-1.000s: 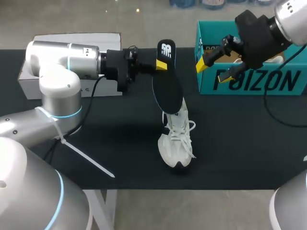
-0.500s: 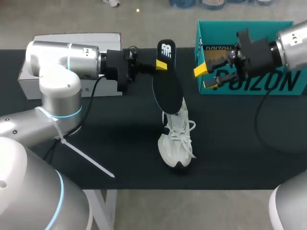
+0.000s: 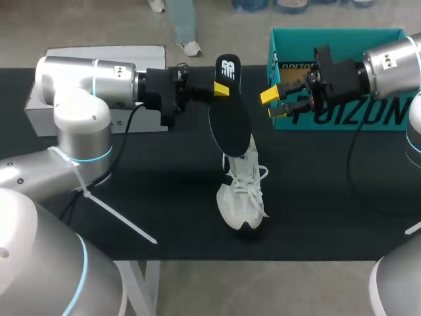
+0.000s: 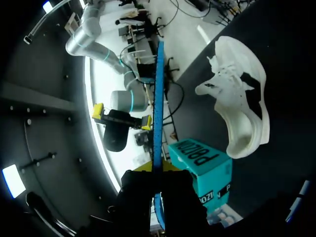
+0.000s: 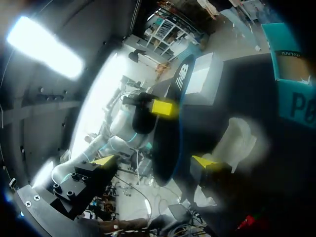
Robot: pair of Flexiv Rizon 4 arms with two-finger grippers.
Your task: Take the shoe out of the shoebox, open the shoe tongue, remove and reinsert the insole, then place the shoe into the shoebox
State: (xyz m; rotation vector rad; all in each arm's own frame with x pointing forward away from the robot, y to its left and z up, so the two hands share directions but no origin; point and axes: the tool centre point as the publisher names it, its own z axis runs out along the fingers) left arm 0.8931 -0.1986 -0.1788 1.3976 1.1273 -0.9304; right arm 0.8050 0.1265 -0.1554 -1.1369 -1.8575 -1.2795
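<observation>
My left gripper (image 3: 220, 89) is shut on the far end of a black insole (image 3: 230, 125), which is held level over the table. In the left wrist view the insole (image 4: 158, 98) shows edge-on, extending from between my own fingers. Its near end is in the air above a white shoe (image 3: 242, 194) that lies on the black table (image 3: 164, 197); it is not inside. My right gripper (image 3: 273, 104) stands open to the right of the insole, in front of the teal shoebox (image 3: 342, 79). From the right wrist the insole (image 5: 170, 128) lies ahead of the open gripper (image 5: 154, 161), untouched.
A white box (image 3: 99, 59) sits at the back left, behind my left arm. A thin white strap (image 3: 118, 214) runs across the table's left front. The shoebox stands open at the back right edge.
My right arm has come down and leftward from over the shoebox toward the insole, staying open. The left arm, insole and shoe have not moved.
</observation>
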